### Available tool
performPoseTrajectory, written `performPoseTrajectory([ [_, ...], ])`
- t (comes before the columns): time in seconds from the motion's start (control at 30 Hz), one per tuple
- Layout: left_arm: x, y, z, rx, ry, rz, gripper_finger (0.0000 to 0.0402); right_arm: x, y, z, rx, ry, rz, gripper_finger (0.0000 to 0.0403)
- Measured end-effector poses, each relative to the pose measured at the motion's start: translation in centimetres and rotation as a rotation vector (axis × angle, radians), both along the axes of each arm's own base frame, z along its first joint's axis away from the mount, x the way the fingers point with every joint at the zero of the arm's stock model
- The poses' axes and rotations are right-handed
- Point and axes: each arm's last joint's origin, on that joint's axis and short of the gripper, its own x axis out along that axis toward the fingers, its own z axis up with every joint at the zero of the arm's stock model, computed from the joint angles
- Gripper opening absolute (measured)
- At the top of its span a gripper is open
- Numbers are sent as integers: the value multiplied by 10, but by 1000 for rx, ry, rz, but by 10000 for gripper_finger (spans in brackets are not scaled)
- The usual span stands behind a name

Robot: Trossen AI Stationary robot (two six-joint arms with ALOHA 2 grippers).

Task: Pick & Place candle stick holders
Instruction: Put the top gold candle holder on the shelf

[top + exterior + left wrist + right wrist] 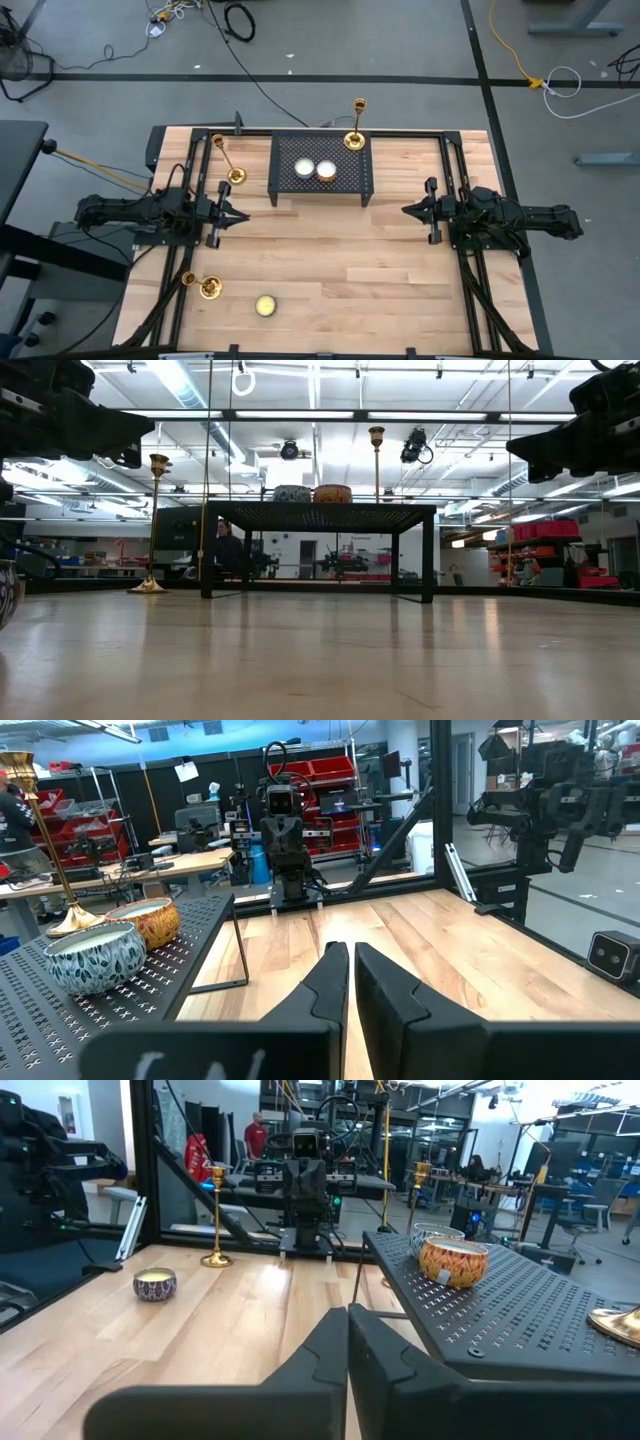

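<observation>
Three gold candle stick holders stand upright on their round bases. One (236, 176) is on the table left of the black mesh rack (290, 180), and shows again in the low view (156, 520). One (354, 140) is on the rack's far right corner (45, 850). One (209, 288) is near the table's front left corner (216, 1220). My left gripper (243, 214) is shut and points level toward the table's middle (350, 982). My right gripper (405, 210) faces it, shut and level (347, 1342). Neither touches anything.
Two candle tins (305, 168) (326, 170) sit on the rack's top. A small candle tin (265, 306) lies on the table near the front edge. Bare wood lies between the two grippers and toward the front right.
</observation>
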Motion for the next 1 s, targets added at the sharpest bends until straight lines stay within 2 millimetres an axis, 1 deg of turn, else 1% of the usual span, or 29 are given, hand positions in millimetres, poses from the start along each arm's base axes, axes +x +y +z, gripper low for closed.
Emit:
performPoseTrajectory([
  [0.63, 0, 0, 2, 1, -22, -1, 25, 0, 0, 0, 0, 0, 0, 13],
  [0.7, 0, 0, 5, -55, -45, -12, 25, 0, 0, 0, 0, 0, -1, 13],
  [0.8, -1, 0, 11, -186, -93, -32, 25, 0, 0, 0, 0, 0, -1, 13],
  [0.87, -2, 0, 13, -249, -94, -41, 25, 0, 0, 0, 0, 0, -1, 13],
  [1.0, -6, 0, 30, -255, -149, -47, 25, 0, 0, 0, 0, 0, -1, 13],
])
